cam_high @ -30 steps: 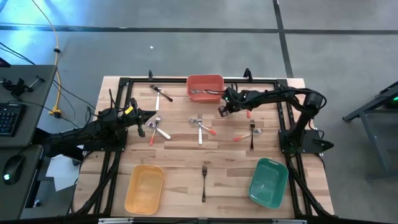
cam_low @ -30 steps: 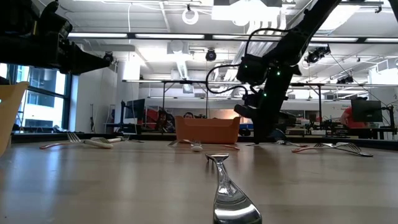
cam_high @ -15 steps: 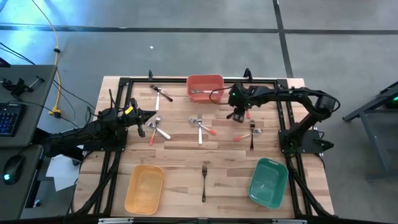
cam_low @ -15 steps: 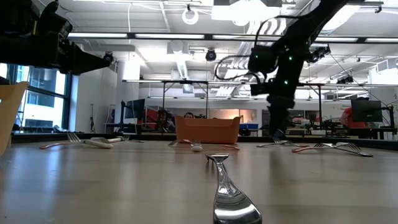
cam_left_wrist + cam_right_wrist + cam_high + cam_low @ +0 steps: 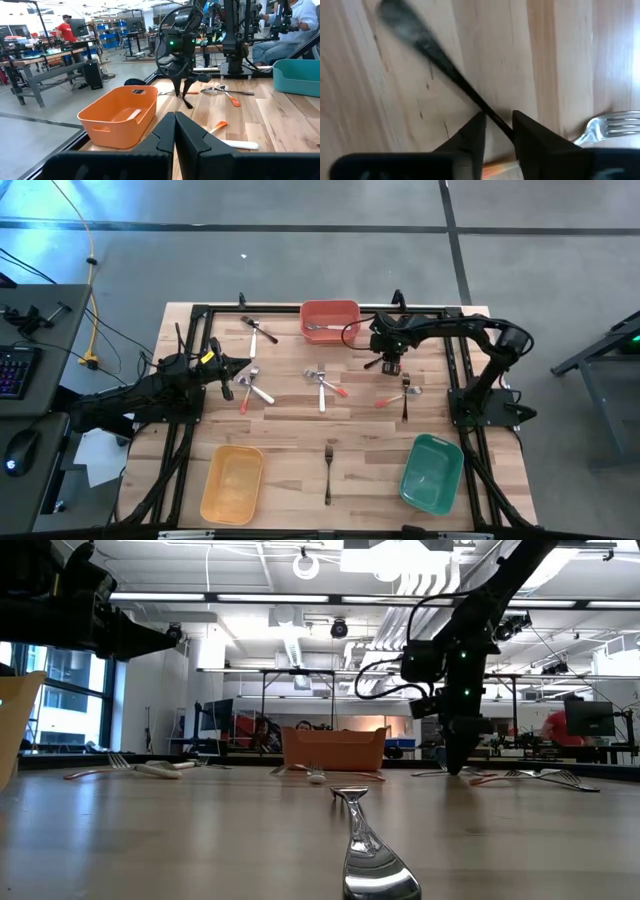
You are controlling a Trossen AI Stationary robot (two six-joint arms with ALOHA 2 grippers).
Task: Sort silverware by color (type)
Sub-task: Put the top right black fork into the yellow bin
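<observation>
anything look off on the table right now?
Nothing spilled or damaged. Silverware lies scattered, unsorted, on the table. The red bin holds a piece; the yellow bin and green bin look empty. Right claw straddles a black handle.

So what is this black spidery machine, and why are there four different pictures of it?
It is a robot with two arms at a wooden table. One camera looks down from above, one sits at tabletop level, one rides each wrist. Small forks and spoons lie scattered near a red bin, yellow bin and green bin. The left gripper waits, shut. The right gripper points down, fingers open around a black-handled piece.
</observation>
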